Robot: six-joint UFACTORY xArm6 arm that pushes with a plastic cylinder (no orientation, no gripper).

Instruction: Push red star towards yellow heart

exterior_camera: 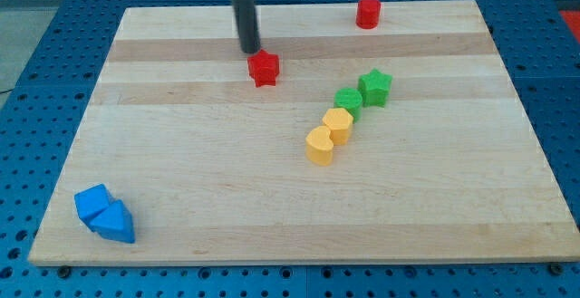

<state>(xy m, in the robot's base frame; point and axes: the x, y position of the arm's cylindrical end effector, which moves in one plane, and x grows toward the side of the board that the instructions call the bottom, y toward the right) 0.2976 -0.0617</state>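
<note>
The red star (pixel 264 68) lies on the wooden board, left of centre near the view's top. My tip (pixel 249 50) is just above and to the left of the red star, close to it or touching it. The yellow heart (pixel 319 145) lies near the board's middle, below and to the right of the star. A yellow hexagon-like block (pixel 338 124) touches the heart on its upper right.
A green block (pixel 348 101) and a green star (pixel 374 87) continue the diagonal row up and right of the yellow blocks. A red cylinder (pixel 367 13) stands near the top edge. Two blue blocks (pixel 104 214) sit at the bottom left corner. The board (pixel 181 171) lies on a blue pegboard.
</note>
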